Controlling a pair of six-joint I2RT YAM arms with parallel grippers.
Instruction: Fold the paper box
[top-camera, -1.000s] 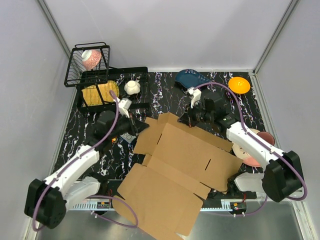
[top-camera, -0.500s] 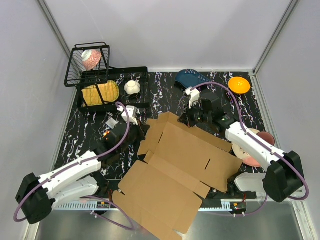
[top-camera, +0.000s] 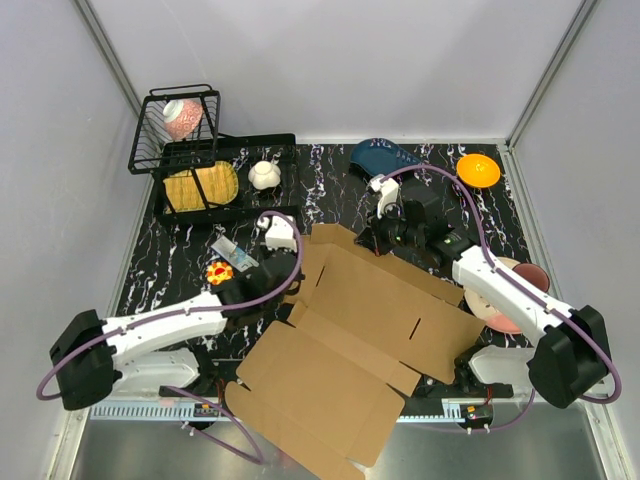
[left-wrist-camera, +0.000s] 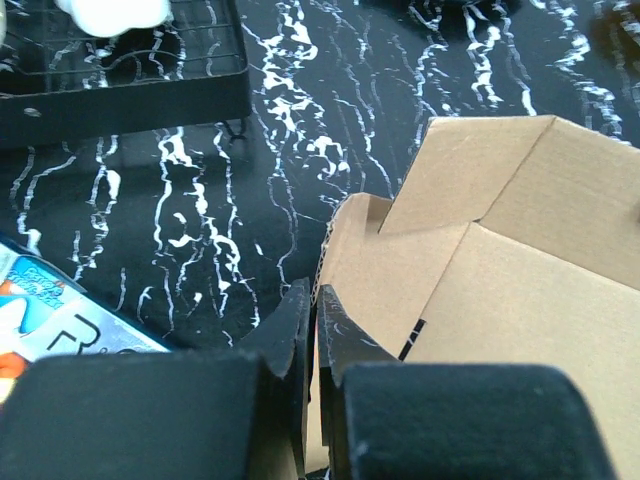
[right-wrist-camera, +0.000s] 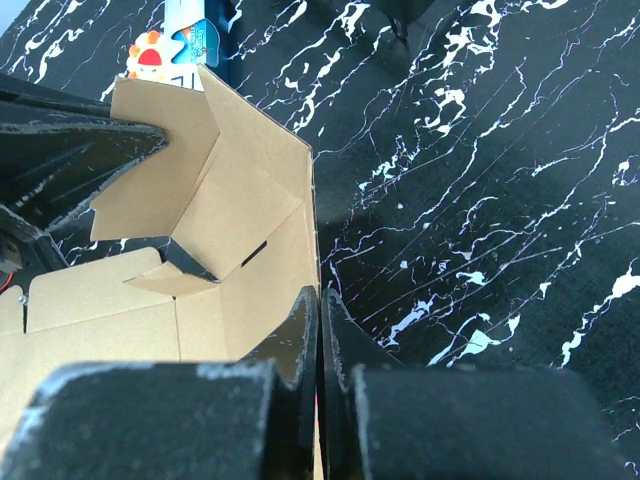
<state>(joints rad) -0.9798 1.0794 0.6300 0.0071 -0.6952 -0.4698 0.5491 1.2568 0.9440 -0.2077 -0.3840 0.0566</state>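
The left gripper (left-wrist-camera: 313, 300) has swung onto a left flap of the paper box (top-camera: 370, 310), seemingly pinching its edge; the right gripper (right-wrist-camera: 318, 298) pinches the box's far flap; raise both evenly

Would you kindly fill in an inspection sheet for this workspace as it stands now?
Surface: black, white-veined table, crowded.
Job's things: paper box lies mostly flat, far flaps raised, near end reaching past the table's near edge.
Clutter: wire basket, white pot, orange bowl, snack packet, all apart from the box.
Pincers: left pincer shut on a flap edge of the box; right pincer shut on a raised flap's edge.
Cables: a purple cable loops along each arm.
Surroundings: plain grey walls; nothing else seen.
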